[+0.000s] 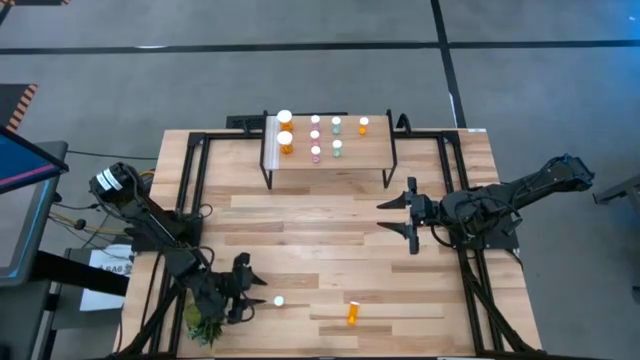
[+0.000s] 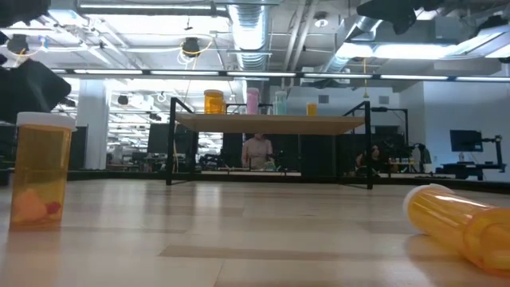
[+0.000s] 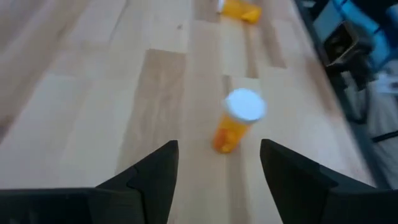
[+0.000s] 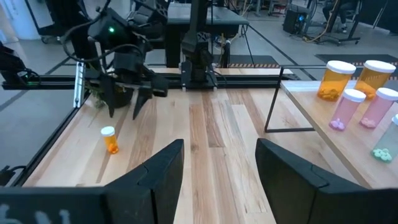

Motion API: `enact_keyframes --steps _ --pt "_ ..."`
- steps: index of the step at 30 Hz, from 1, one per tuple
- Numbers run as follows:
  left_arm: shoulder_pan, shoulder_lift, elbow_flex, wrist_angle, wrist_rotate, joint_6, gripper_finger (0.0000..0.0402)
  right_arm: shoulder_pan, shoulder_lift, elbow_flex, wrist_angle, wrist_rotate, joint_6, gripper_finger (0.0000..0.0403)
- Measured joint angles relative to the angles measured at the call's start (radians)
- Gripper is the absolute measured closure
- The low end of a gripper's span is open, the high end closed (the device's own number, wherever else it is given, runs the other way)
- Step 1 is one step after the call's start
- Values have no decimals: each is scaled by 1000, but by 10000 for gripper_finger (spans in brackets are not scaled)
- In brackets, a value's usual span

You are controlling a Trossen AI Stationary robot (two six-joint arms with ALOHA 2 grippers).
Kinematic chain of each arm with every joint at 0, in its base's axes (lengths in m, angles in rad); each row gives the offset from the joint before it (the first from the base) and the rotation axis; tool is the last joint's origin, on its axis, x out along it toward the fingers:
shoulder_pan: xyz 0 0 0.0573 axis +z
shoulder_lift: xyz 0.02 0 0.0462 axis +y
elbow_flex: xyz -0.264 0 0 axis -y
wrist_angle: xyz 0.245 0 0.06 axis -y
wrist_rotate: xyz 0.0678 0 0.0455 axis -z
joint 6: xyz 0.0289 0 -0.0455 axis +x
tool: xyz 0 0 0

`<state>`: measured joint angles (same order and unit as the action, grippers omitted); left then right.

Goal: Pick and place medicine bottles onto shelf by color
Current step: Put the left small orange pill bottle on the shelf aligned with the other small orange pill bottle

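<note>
The small orange bottle (image 1: 279, 300) stands upright on its base near the table's front edge, white cap up, just ahead of my left gripper (image 1: 256, 291), whose fingers stand spread and empty with the bottle clear of both tips; in my left wrist view it (image 3: 238, 124) sits just past the gap between my fingers (image 3: 155, 174). A second orange bottle (image 1: 353, 313) lies on its side further along the same front strip, well apart from the first. Bare wood runs open between these two and the shelf (image 1: 372, 158) at the far edge, where two large orange bottles (image 1: 285, 132), pink ones (image 1: 315, 137), pale green ones (image 1: 337, 137) and one small orange one (image 1: 363, 125) stand in rows. A potted plant (image 1: 203, 325) sits at the front left corner, close behind my left gripper. My right gripper (image 1: 395, 215) hangs over mid-table, fingers apart, holding nothing.
</note>
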<state>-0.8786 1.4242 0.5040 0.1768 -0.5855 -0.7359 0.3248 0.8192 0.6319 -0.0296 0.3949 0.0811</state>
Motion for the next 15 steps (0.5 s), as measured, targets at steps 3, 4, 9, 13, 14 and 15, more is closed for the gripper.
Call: enact_keyframes --steps 3,4,9,13,14,15 --pt "0 0 -1 -9 1 60 188 0 0 0 0 0 0 182" --pt "-1 0 -1 -9 2 83 188 0 0 0 0 0 0 182" --pt "0 0 -1 -15 5 106 187 0 0 0 -2 0 5 182" --pt "3 9 -1 -32 12 52 174 0 0 0 -3 0 5 182" --pt "6 22 0 -27 13 50 170 0 0 0 -3 0 6 182" --pt "9 37 0 -22 14 49 167 0 0 0 -3 0 6 182"
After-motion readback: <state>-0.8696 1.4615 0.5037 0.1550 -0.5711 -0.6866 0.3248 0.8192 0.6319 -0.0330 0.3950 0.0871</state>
